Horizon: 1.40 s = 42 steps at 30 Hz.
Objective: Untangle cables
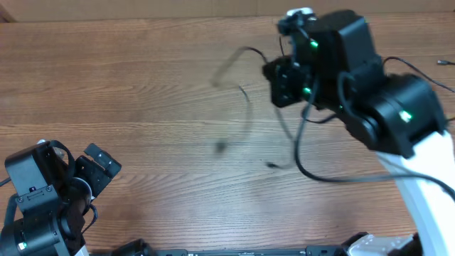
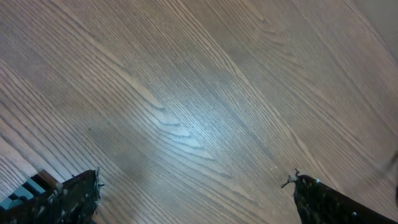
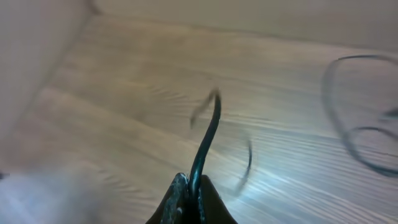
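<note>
Thin black cables [image 3: 211,127] are being lifted apart — right jaws clamping one, left jaws gaping open; next needing slow sideways draw.

Seen from above, the right arm [image 1: 355,78] covers the table's [image 1: 128,85] right side and hides where the cables [image 1: 248,107] run beneath it. The loop near the table's middle is smeared, and a faint smudge [image 1: 220,147] beside it is too blurred to name. The plug [image 1: 271,165] is too small to make out. From the right wrist, the right gripper [image 3: 191,185] is cropped by the bottom edge, the cord in it is soft, and loops at the right run off the picture. The left gripper [image 2: 196,180] shows only two finger ends, cropped below. A dark streak [image 2: 393,163] at the right edge is unreadable.
</note>
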Each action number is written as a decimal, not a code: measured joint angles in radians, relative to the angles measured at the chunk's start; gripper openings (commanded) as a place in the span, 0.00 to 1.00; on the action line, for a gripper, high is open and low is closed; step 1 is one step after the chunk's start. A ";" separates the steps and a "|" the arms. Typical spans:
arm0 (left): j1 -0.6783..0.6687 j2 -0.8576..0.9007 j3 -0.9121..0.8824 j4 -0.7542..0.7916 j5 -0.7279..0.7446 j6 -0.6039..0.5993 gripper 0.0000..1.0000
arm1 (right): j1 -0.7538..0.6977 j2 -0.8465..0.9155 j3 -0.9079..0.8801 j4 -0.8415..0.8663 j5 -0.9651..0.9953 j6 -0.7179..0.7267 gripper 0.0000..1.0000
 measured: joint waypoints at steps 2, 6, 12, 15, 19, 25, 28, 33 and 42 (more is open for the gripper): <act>0.000 0.000 0.000 0.000 0.000 0.000 1.00 | 0.000 -0.040 0.000 -0.012 0.061 -0.003 0.04; 0.000 0.000 0.000 0.000 0.000 0.000 1.00 | 0.000 -0.119 0.000 -0.031 0.168 -0.005 0.04; 0.000 0.000 0.000 0.000 0.000 0.000 1.00 | 0.000 -0.193 0.003 -0.070 0.310 -0.004 0.04; 0.000 0.000 0.000 0.000 0.000 0.000 0.99 | 0.000 -0.198 0.006 -0.073 0.353 -0.004 0.04; 0.000 0.000 0.000 0.000 0.000 0.000 1.00 | 0.000 -0.191 0.006 -0.074 0.392 -0.004 0.04; 0.000 0.000 0.000 0.000 0.000 0.000 0.99 | -0.001 -0.191 0.006 -0.106 0.492 0.037 0.04; 0.000 0.000 0.000 0.000 0.000 0.000 1.00 | -0.022 -0.190 0.006 -0.121 0.551 0.078 0.04; 0.000 0.000 0.000 0.000 0.000 0.000 1.00 | -0.075 -0.190 0.006 -0.125 0.596 0.109 0.04; 0.000 0.000 0.000 0.000 0.000 0.000 0.99 | -0.079 -0.190 0.005 -0.118 0.607 0.138 0.04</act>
